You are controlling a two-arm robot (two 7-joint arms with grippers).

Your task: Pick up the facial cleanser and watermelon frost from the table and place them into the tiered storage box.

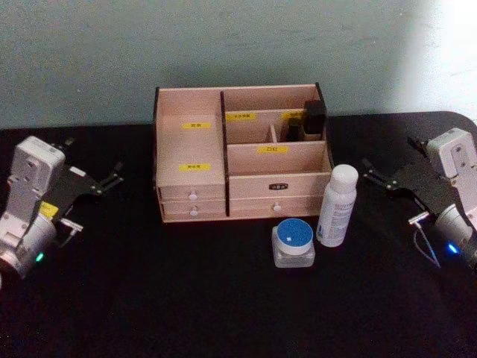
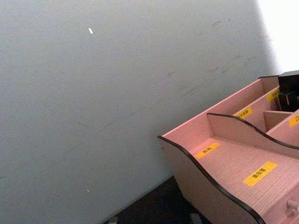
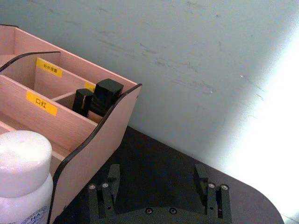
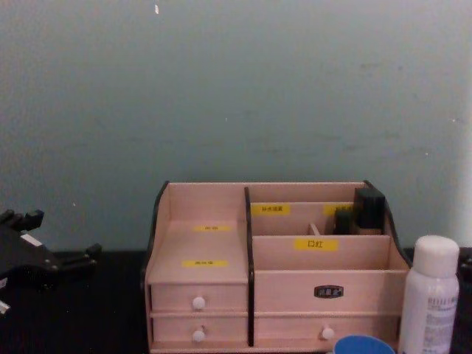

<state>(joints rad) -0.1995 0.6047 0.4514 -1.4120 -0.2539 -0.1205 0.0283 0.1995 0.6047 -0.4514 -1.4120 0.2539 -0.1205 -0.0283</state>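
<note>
**Tiered storage box on the black bench, between two grippers.**
Left gripper and right gripper hover with fingers apart; the white bottle and blue-lidded jar stand just before the box's right drawers.

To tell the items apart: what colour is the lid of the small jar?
Blue; the lid shows best in the head view.
</note>
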